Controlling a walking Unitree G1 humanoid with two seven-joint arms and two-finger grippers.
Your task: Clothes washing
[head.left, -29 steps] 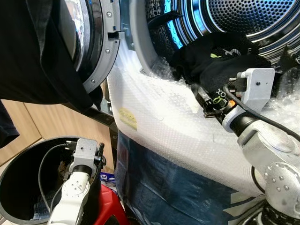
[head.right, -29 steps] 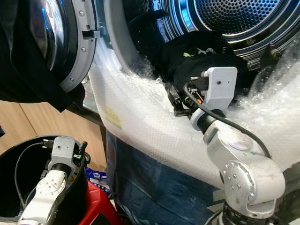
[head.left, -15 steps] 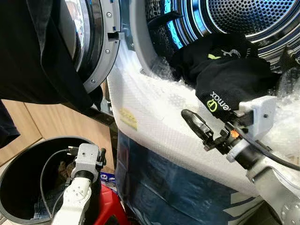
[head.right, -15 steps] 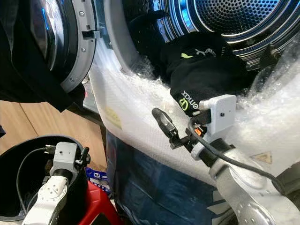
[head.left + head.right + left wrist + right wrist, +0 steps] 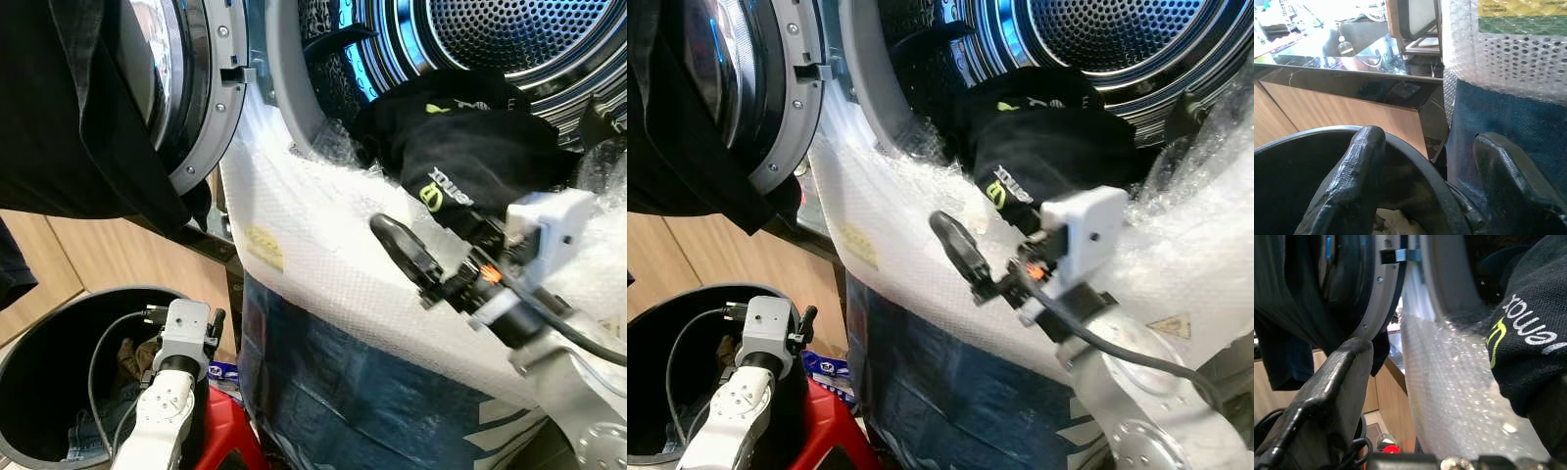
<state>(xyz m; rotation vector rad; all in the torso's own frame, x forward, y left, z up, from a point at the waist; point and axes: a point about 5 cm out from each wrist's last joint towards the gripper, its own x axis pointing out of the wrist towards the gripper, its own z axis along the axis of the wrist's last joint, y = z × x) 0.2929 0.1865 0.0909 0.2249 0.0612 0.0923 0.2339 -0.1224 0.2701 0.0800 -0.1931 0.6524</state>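
**Black garment half-loaded at the washer's mouth**

A black garment (image 5: 460, 147) with a green logo lay draped over the lip of the washing machine drum (image 5: 509, 34), partly inside, partly over the bubble wrap (image 5: 323, 264) covering the front. The right gripper (image 5: 416, 259) hovered just below it, fingers spread and empty. To finish, it likely needed to push the overhanging fold deeper inside. The left gripper (image 5: 1425, 186), fingers apart, hung over a black laundry bin (image 5: 39, 392) holding a few clothes.

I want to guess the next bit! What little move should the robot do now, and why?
Probably nudge the right end effector, now open, forward against the black garment to push it deeper: the cloth hangs over the drum's lip onto the bubble wrap.
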